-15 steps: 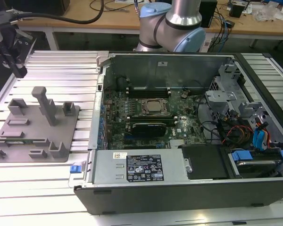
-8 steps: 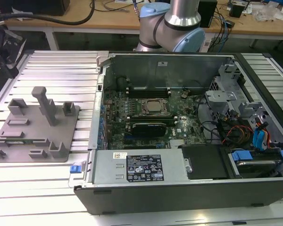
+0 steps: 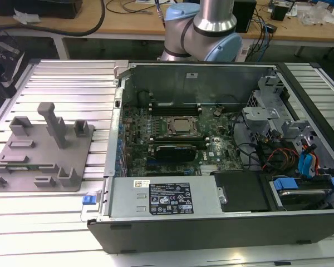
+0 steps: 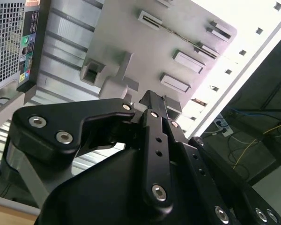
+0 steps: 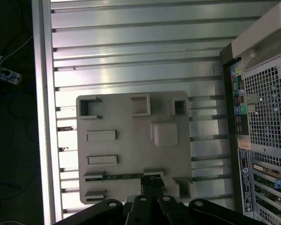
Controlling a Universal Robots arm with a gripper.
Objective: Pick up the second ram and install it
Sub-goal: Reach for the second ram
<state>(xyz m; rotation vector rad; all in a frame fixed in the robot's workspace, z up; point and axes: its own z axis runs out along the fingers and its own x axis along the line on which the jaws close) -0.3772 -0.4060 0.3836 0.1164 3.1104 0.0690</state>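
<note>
Ribbed aluminium table (image 3: pixel 72 83) lay open beyond the grey plastic fixture plate (image 3: pixel 44 161), whose tall post (image 3: pixel 54 125) rose, while the open computer case (image 3: pixel 211 233) walled the exterior view's right.

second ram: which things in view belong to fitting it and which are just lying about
Job: second ram in the grey fixture; gripper nearest it; open computer case; memory slots.
Just there: CPU; black expansion card; power supply; blue drive caddies.
</note>
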